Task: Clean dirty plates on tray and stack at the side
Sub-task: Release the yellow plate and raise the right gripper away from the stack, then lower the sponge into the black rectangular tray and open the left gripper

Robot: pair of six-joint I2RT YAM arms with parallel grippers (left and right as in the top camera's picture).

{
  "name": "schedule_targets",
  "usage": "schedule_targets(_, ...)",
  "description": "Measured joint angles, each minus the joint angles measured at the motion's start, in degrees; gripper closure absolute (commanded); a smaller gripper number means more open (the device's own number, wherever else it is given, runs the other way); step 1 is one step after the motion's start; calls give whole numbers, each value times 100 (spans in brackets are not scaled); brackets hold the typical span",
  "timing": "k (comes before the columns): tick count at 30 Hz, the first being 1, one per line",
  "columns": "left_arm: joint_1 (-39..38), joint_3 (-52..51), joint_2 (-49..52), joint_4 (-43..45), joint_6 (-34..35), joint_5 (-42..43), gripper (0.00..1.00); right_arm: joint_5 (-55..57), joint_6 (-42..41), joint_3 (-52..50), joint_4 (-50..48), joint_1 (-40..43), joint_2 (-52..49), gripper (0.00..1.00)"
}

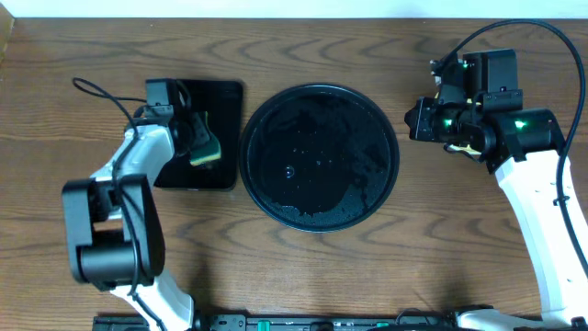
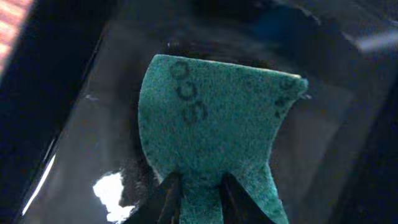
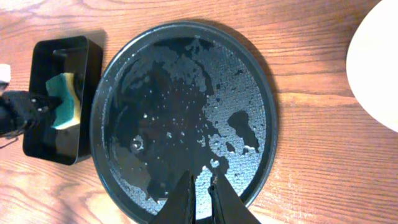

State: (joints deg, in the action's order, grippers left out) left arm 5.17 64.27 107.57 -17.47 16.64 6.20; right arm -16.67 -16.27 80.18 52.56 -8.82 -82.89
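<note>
Round tray sits mid-table. Rectangular tray lies just beside it on my left, with the sponge in it. A plate lies on the table, apart from the round tray.

A brown wood-grain table fills the view, perhaps a pale wall beyond it.

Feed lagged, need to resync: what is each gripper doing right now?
Left gripper: closed on the green-and-yellow rectangular foam sponge.
Right gripper: jaws closed, nothing visible between them, over the large round black tray's rim.
</note>
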Motion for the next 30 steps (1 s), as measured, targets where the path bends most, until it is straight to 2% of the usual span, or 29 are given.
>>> schedule_targets(4, -2, 9, 2, 0, 9, -15, 92, 2, 0, 0, 7, 0, 2, 92)
schedule_targets(8, -2, 11, -81, -33, 0, -15, 92, 0, 0, 0, 57, 0, 0, 93)
schedule_targets(10, -2, 9, -240, -87, 0, -17, 92, 4, 4, 0, 81, 0, 2, 98)
schedule_targets(19, -2, 13, -1622, -678, 111, -39, 92, 2, 0, 0, 76, 0, 0, 99)
schedule_targets(26, -2, 9, -1027, -656, 136, -37, 92, 2, 0, 0, 79, 0, 0, 99)
schedule_targets(30, -2, 4, -374, -267, 136, -37, 92, 2, 0, 0, 79, 0, 2, 99)
